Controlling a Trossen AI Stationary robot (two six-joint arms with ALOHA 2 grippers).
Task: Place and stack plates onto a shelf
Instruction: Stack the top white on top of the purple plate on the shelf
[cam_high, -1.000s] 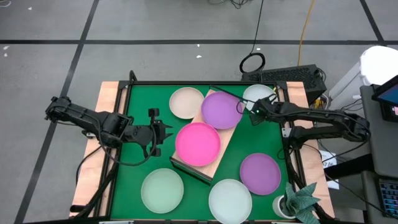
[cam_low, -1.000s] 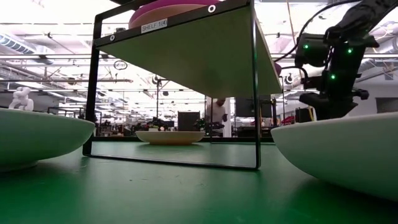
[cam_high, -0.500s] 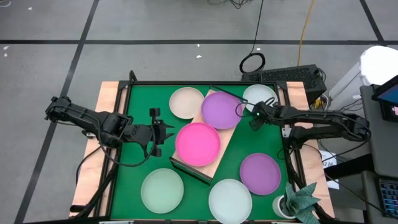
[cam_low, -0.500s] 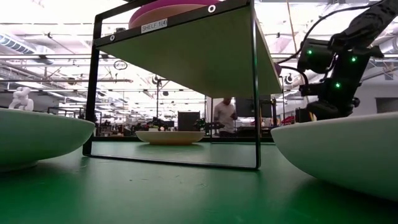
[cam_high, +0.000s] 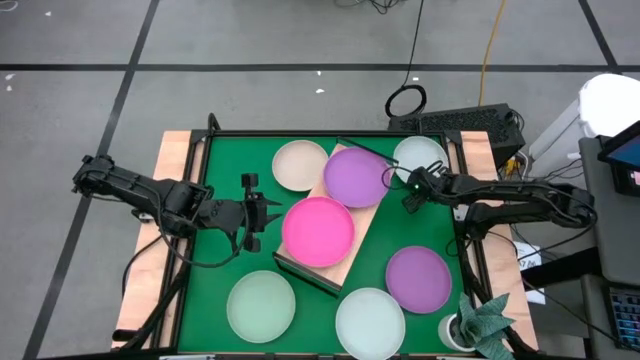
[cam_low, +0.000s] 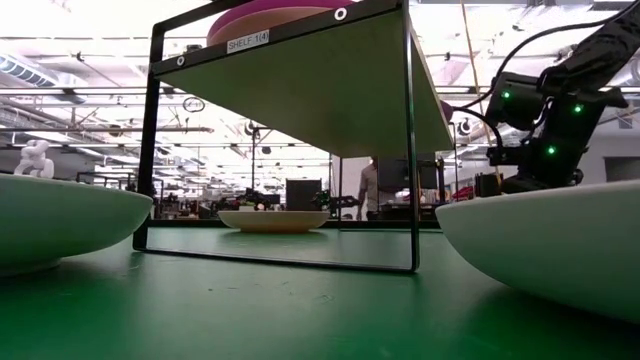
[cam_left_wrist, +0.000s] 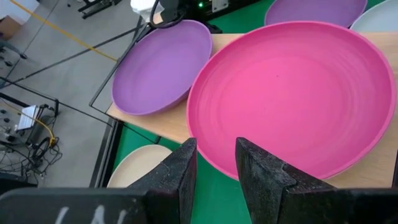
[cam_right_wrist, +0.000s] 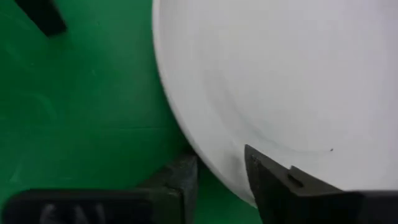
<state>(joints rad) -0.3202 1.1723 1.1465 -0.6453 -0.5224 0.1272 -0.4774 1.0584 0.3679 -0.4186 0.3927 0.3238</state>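
The light wooden rectangular shelf (cam_high: 337, 215) on its thin dark frame stands slantwise near the middle of the green-matted counter (cam_high: 215, 215), and two round shallow plastic plates lie side by side on its board: a magenta plate (cam_high: 318, 231) toward the counter's near edge and a purple plate (cam_high: 357, 177) toward the far edge. The left hand (cam_high: 262, 215) hangs just beside the magenta plate on the side facing the counter's left edge; in the left wrist view its two dark fingers (cam_left_wrist: 180, 177) stand narrowly apart and hold nothing, close in front of that plate's rim (cam_left_wrist: 292, 102). The right hand (cam_high: 412, 190) sits low at the whitish plate (cam_high: 418, 156) in the counter's far right corner, and the right wrist view shows its fingers (cam_right_wrist: 273, 183) set one to each side of that plate's rim (cam_right_wrist: 273, 81), though whether they press on it cannot be told. A cream plate (cam_high: 301, 165) lies by the far edge, just beside the shelf. A second purple plate (cam_high: 418, 278) rests toward the right edge, and a pale mint plate (cam_high: 261, 306) and a whitish blue plate (cam_high: 370, 322) lie along the near edge.
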